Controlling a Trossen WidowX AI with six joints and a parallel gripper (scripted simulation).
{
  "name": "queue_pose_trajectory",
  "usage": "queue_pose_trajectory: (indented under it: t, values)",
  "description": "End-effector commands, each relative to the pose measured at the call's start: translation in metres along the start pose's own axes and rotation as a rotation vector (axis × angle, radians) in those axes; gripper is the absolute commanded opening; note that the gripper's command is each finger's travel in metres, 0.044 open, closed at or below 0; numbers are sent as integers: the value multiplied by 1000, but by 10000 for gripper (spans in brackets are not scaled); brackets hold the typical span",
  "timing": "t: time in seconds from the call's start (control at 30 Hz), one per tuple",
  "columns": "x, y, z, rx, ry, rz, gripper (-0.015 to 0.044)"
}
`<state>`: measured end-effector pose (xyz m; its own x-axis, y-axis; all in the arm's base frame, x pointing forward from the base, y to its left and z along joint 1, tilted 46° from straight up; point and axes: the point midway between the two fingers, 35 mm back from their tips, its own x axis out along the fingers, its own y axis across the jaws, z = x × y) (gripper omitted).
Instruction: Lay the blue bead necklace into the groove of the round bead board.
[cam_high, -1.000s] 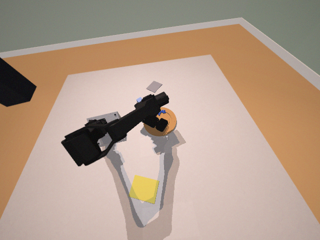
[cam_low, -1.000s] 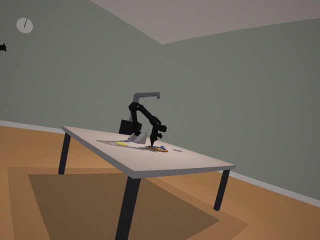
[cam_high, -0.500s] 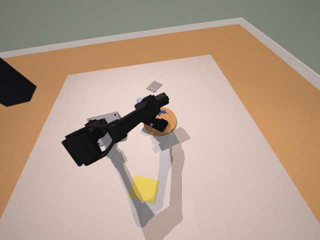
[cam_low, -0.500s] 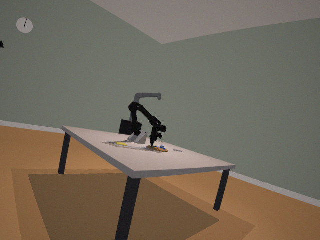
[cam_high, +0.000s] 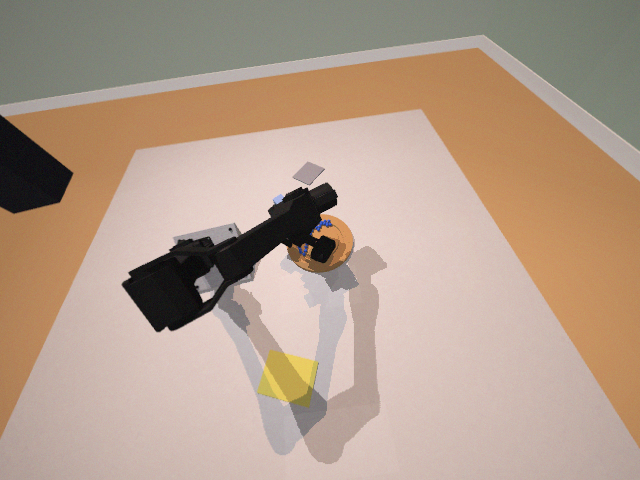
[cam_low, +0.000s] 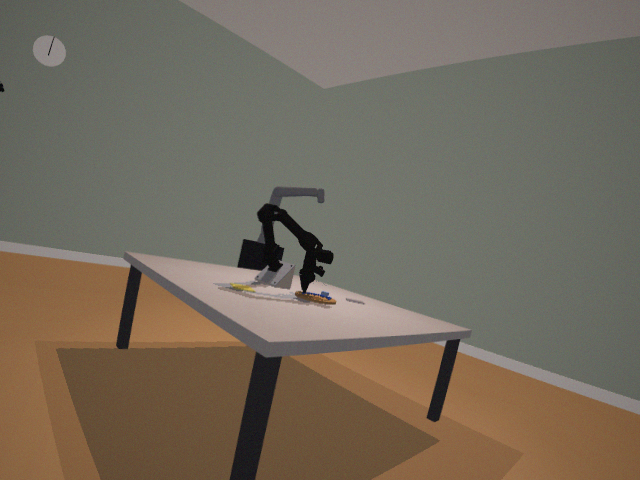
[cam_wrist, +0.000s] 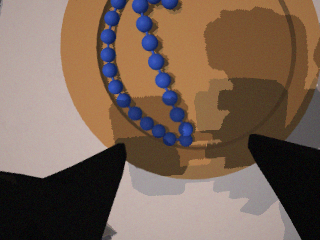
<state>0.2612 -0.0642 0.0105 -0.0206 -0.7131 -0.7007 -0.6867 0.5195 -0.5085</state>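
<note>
The round wooden bead board (cam_high: 343, 253) (cam_low: 321, 298) (cam_wrist: 80, 75) lies on the table. The blue bead necklace (cam_high: 325, 223) (cam_wrist: 156, 62) lies on it. In the wrist view one strand follows the groove along the left side down to the lower middle. There it turns back, and the other strand runs up across the flat middle, inside the groove. The groove's right side holds no beads in that view. The necklace's upper part is cut off by the wrist view's top edge. My gripper (cam_wrist: 188, 146) (cam_low: 304, 292) is wide open and empty, one finger either side of the necklace's lower bend, low at the board's near edge.
A yellow square (cam_high: 287, 378) (cam_low: 241, 287) lies on the table, under the arm's shadow. A grey-mauve square (cam_high: 308, 173) (cam_low: 355, 300) lies beyond the board. A small light blue block (cam_high: 278, 198) (cam_low: 324, 293) shows beside the arm. The arm's grey base (cam_high: 227, 231) stands left of the board.
</note>
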Motion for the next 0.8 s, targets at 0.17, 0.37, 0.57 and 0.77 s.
queue_pose_trajectory:
  t: [0.17, 0.37, 0.57, 0.77]
  values:
    - [-1, 0, 0, 3, 1, 1, 440]
    - [-1, 0, 0, 3, 1, 1, 440]
    - [-16, 3, 11, 60, -1, 3, 335]
    - [-33, 7, 22, 118, -1, 2, 177]
